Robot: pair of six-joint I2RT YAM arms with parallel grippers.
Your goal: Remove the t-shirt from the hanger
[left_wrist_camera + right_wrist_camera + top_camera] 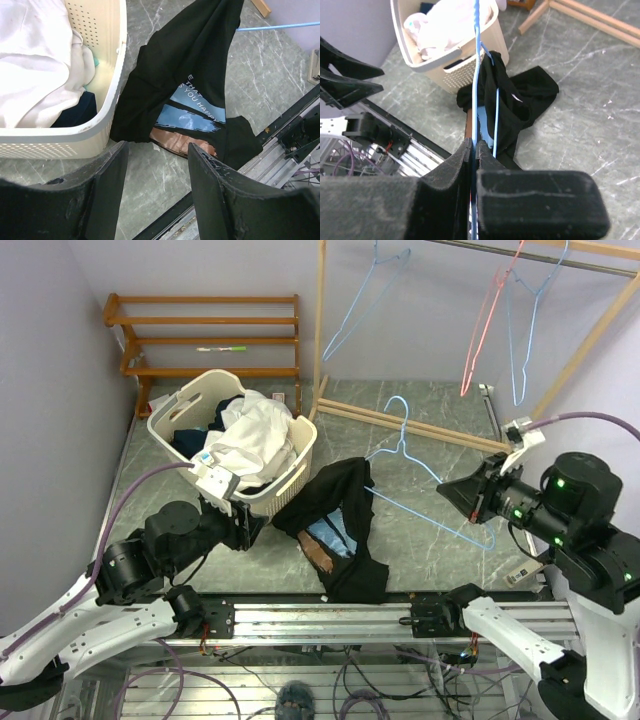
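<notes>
The black t-shirt [335, 530] with a blue and brown print lies bunched on the table, and its upper end is still draped over the far end of the blue wire hanger [405, 455]. My right gripper [447, 492] is shut on the hanger's wire, right of the shirt. In the right wrist view the hanger [476, 75] runs out from between the shut jaws of the right gripper [474, 145] into the t-shirt [525, 100]. My left gripper [157, 170] stands open and empty just short of the t-shirt [185, 65], high over the table beside the basket.
A cream laundry basket [170, 405] full of clothes sits left of the shirt, its wall [107, 75] close to my left fingers. Behind stand a wooden clothes rack [410, 422] with blue and red hangers, and a wooden shelf [205, 340]. A metal rail [320, 615] runs along the near edge.
</notes>
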